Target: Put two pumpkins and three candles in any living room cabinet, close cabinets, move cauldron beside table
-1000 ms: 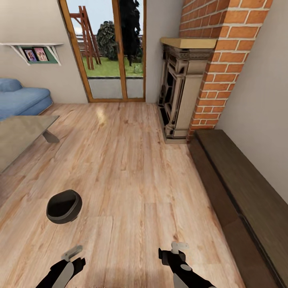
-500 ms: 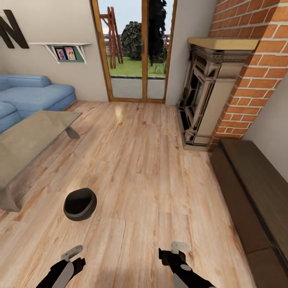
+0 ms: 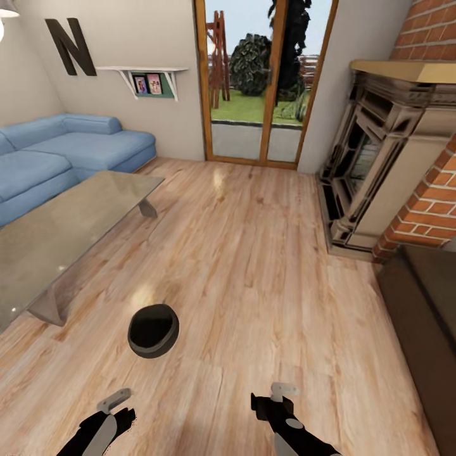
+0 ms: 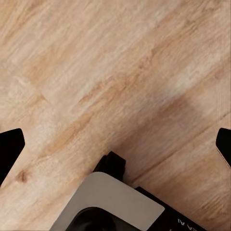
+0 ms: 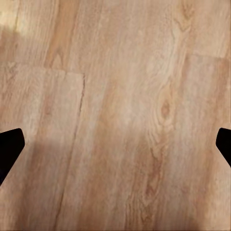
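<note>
Both claws, left [image 3: 116,400] and right [image 3: 277,392], hang low over the wood floor [image 3: 266,285], jaws spread wide and holding nothing. Approach the cauldron [image 3: 153,330] squarely, taking it by the rim (a judgement). It is a small, dark, round open bowl standing on the floor, near the glass table [image 3: 57,234].

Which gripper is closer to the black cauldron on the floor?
The left gripper: the cauldron sits on the wood floor just ahead of it, beside the glass table, while the right gripper is farther off.
</note>
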{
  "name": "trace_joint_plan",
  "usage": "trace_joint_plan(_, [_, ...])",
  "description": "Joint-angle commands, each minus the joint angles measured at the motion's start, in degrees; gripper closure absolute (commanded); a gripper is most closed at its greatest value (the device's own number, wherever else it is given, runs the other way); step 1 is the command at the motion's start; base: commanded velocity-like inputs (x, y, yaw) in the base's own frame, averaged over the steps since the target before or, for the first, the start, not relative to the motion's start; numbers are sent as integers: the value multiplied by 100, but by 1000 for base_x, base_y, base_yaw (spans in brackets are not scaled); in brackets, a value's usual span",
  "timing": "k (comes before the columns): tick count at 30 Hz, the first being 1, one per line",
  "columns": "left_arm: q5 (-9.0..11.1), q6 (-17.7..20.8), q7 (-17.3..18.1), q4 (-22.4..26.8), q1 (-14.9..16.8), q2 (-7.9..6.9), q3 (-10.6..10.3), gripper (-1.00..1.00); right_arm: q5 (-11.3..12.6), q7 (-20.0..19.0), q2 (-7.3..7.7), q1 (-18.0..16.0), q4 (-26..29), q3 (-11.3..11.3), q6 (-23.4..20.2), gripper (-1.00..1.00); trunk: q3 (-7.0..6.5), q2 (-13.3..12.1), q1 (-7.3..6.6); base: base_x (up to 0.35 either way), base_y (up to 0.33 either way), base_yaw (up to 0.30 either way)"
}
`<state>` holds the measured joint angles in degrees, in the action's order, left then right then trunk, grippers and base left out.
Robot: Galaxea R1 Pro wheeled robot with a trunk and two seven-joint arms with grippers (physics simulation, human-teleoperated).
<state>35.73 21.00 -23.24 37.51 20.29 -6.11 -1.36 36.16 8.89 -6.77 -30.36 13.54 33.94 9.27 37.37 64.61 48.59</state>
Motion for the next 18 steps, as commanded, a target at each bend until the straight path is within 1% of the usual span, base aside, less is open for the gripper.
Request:
trace_joint_plan(1, [47,18,-40,11,1,-4,-14,-100,49,30,0,-5,-3,50,22,-100,5,3,4,320,148,292])
trace_joint_plan(7, [43,18,-42,11,1,-4,-18,-100,49,26,0,-5,-3,51,18,-100,5,3,4,320,116,292])
trace_joint_plan(14, [38,18,-41,-11,1,-2,-19,-100,49,21,0,-5,-2,51,13,-100,5,3,4,325,12,292])
trace_joint_plan(18, [26,13,-41,-214,1,4,-27,-100,49,11,0,-5,-1,51,13,-100,5,3,4,326,1,292])
